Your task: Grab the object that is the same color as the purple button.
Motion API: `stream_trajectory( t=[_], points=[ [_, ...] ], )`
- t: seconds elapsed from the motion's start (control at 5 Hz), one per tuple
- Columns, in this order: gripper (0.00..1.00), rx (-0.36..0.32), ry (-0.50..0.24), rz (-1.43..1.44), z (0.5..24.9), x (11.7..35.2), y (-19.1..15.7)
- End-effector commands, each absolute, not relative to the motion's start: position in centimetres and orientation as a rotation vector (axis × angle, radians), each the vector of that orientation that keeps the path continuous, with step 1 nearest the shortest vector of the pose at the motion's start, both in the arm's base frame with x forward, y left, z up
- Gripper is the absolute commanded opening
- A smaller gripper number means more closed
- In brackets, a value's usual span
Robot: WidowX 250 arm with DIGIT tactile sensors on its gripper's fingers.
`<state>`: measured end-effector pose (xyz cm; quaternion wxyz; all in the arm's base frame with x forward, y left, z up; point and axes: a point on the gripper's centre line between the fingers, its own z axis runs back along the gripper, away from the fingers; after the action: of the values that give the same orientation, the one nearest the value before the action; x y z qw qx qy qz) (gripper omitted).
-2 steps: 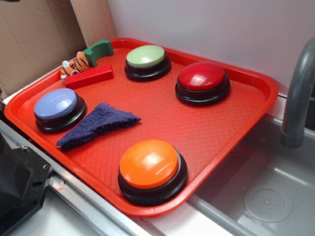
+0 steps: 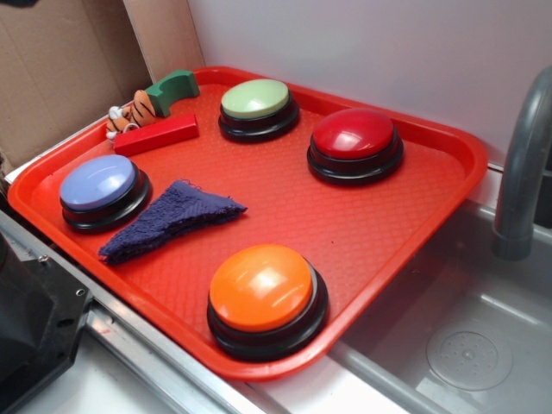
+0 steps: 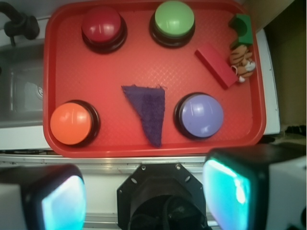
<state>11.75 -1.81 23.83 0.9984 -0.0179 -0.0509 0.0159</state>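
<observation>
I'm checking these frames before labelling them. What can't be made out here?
- Gripper: wrist view shows only blurred finger pads at the bottom edge; fingertips cut off. Absent from the exterior view.
- Faucet: top cut off by the right edge, exterior view.
- Tiger toy: partly hidden behind the red block, too small for detail.
- Underside of the purple cloth: hidden.

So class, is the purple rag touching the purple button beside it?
Apart. The wrist view shows a strip of bare red tray between the purple rag and the purple button.

My gripper [image 3: 144,191] jaws blur at the wrist view's bottom edge, tips cut off; gap unclear.
</observation>
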Motion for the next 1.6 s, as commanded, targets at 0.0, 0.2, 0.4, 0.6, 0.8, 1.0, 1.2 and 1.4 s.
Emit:
stream_trajectory(
  t=[0.0, 0.2, 0.4, 0.6, 0.8, 1.0, 1.2, 1.4],
  points=[
    [1.00, 0.072, -0.177, -0.051, 19.1, 15.0, -2.3],
    [1.00, 0.145, -0.239, -0.136, 14.9, 17.1, -2.8],
    [1.00, 0.179, -0.251, -0.225, 10.4, 19.3, -2.3],
    [1.00, 0.176, -0.258, -0.306, 7.1, 20.7, -1.8],
    [1.00, 0.132, -0.231, -0.402, 4.6, 21.8, -1.4],
    [1.00, 0.021, -0.168, -0.494, 3.1, 21.9, -1.4],
    [1.00, -0.077, -0.140, -0.542, 3.0, 21.4, -1.7],
    [1.00, -0.072, -0.130, -0.543, 2.6, 21.3, -1.8]
  ],
)
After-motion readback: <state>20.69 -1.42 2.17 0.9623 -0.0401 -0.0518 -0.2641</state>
